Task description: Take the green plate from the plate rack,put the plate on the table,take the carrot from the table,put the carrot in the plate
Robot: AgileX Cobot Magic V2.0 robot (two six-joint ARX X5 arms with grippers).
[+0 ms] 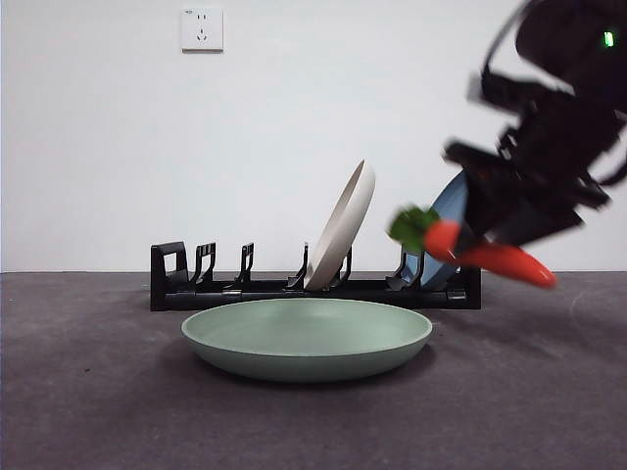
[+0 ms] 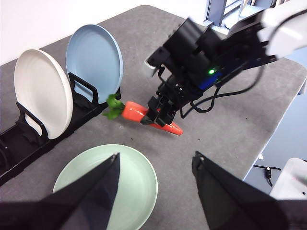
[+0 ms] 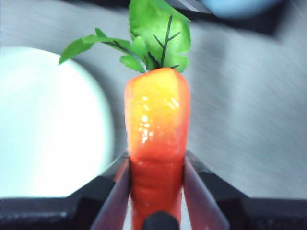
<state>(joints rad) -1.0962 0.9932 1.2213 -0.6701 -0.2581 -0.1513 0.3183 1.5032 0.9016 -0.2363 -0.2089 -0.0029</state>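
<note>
The green plate [image 1: 306, 338] lies flat on the table [image 1: 88, 392] in front of the plate rack [image 1: 245, 290]. My right gripper [image 1: 490, 233] is shut on the carrot [image 1: 502, 258] and holds it in the air, tilted, to the right of the plate, leaves toward the plate. In the right wrist view the carrot [image 3: 156, 124] sits between the jaws of the right gripper [image 3: 156, 191], with the plate [image 3: 48, 120] beside it. My left gripper [image 2: 158, 191] is open and empty above the plate [image 2: 136, 187]; that view also shows the carrot [image 2: 136, 112] near the rack [image 2: 29, 139].
A cream-white plate [image 1: 343, 225] and a dusty-blue plate [image 1: 446, 208] stand upright in the rack's right half; its left slots are bare. The table's far edge and corner [image 2: 288, 62] lie behind the right arm.
</note>
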